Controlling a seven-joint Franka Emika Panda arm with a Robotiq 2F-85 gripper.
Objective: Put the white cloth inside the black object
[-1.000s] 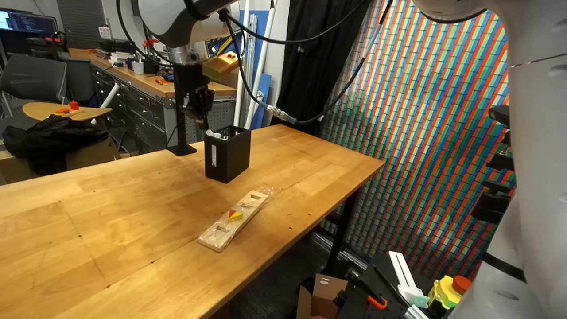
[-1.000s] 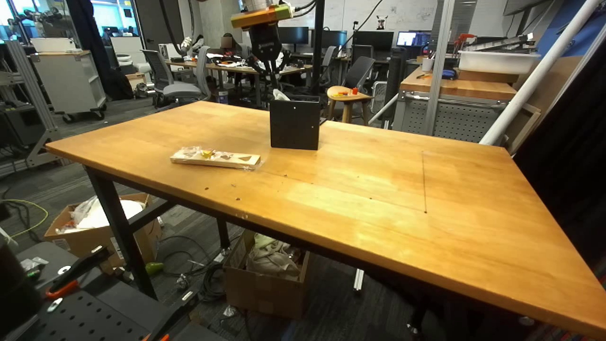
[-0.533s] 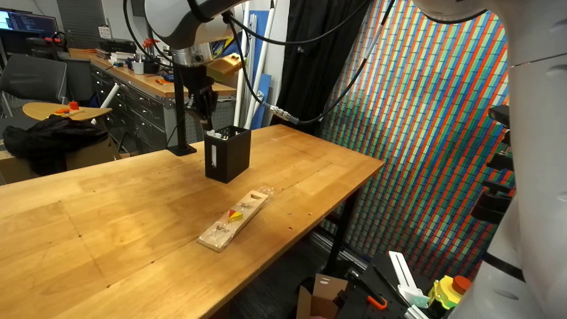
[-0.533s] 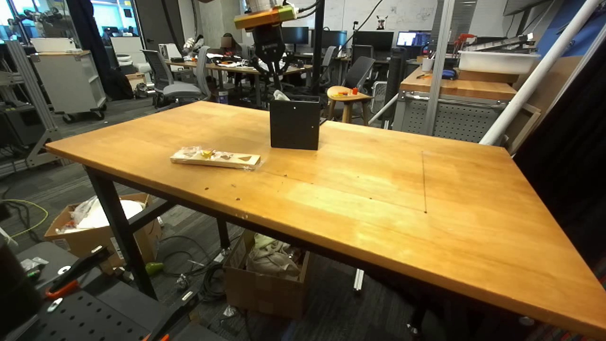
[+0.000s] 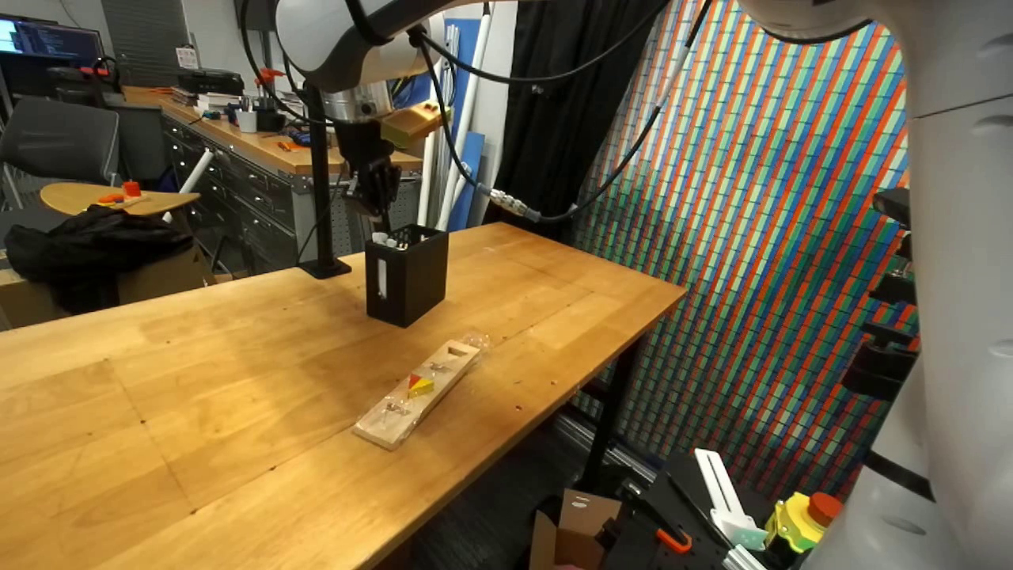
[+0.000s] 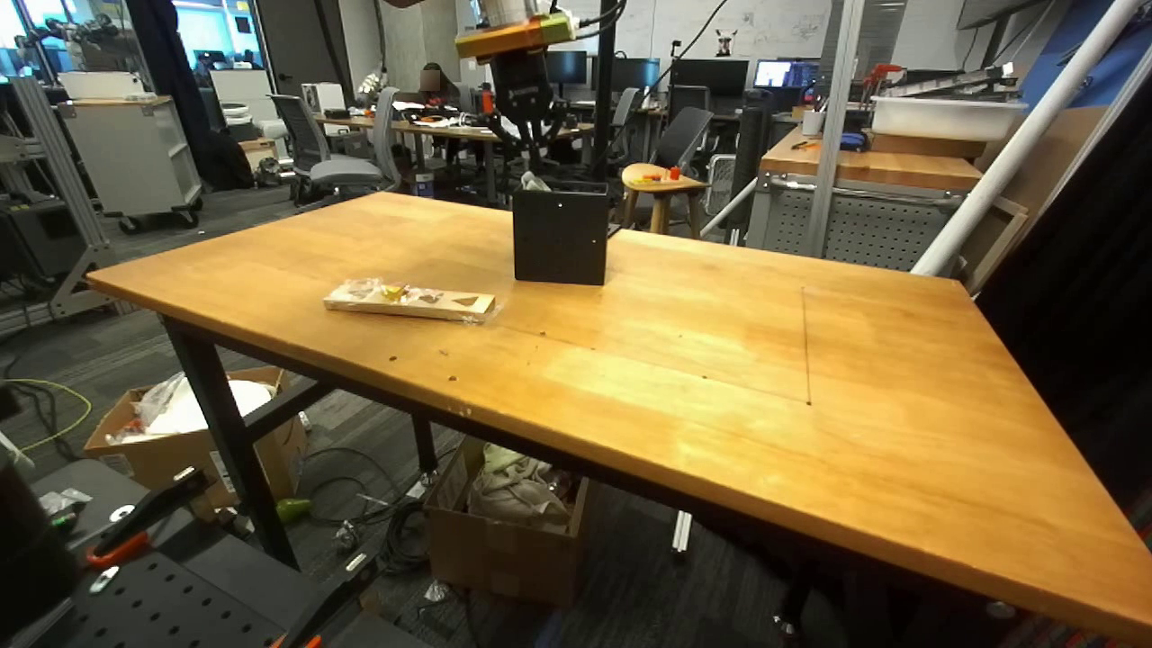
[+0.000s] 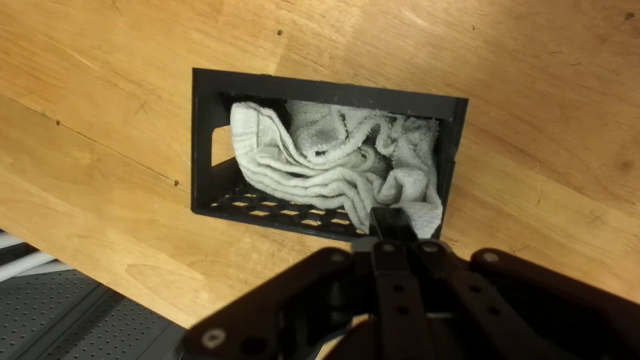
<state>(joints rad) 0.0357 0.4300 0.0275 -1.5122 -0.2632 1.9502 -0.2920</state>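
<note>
The black box (image 5: 423, 281) stands upright on the table, open at the top, in both exterior views (image 6: 560, 238). In the wrist view I look down past its rim (image 7: 325, 90). The white cloth (image 7: 310, 187) lies folded and crumpled inside it. A bit of cloth shows above the rim in both exterior views (image 5: 380, 237) (image 6: 533, 183). My gripper (image 7: 392, 222) points down over one end of the box. Its fingers are together, with the tips at the cloth's edge, also in both exterior views (image 5: 385, 224) (image 6: 533, 164). Whether the tips touch the cloth is unclear.
A wooden puzzle board (image 5: 415, 396) in clear wrap lies on the table (image 5: 237, 396) near the box. A black post (image 5: 320, 198) rises from the table's far edge, close to the arm. The box has a perforated side wall (image 7: 280, 210).
My gripper has moved to the right in both exterior views, along the box's top. The bit of cloth above the rim has shifted slightly. The box has not moved.
</note>
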